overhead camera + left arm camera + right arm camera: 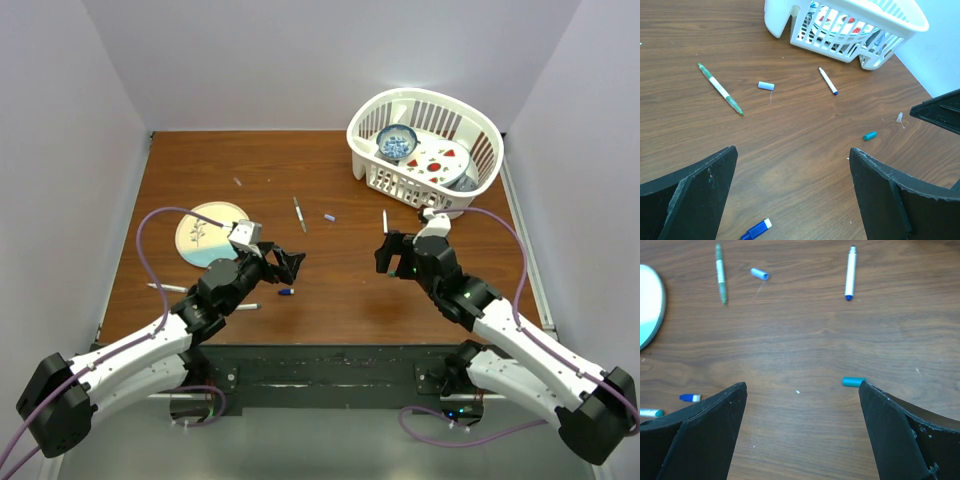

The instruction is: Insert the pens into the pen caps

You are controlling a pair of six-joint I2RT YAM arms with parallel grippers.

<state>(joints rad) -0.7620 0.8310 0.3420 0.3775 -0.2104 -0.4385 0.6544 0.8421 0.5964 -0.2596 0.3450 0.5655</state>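
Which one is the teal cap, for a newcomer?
Start at the white basket in the far right corner and come down to the right gripper. In its wrist view the teal cap lies on bare wood beside one finger. The lavender cap is paler and farther out; the dark blue cap has a white end.

Bright, even overhead light, soft shadows, sharp focus, mild glare on wood.

Basket (385, 181) at counter's (330, 160) 1 o'clock, dishes (441, 160) inside; plate (203, 232) at 9 o'clock; pen (299, 214), cap (329, 216) between, mid-counter.
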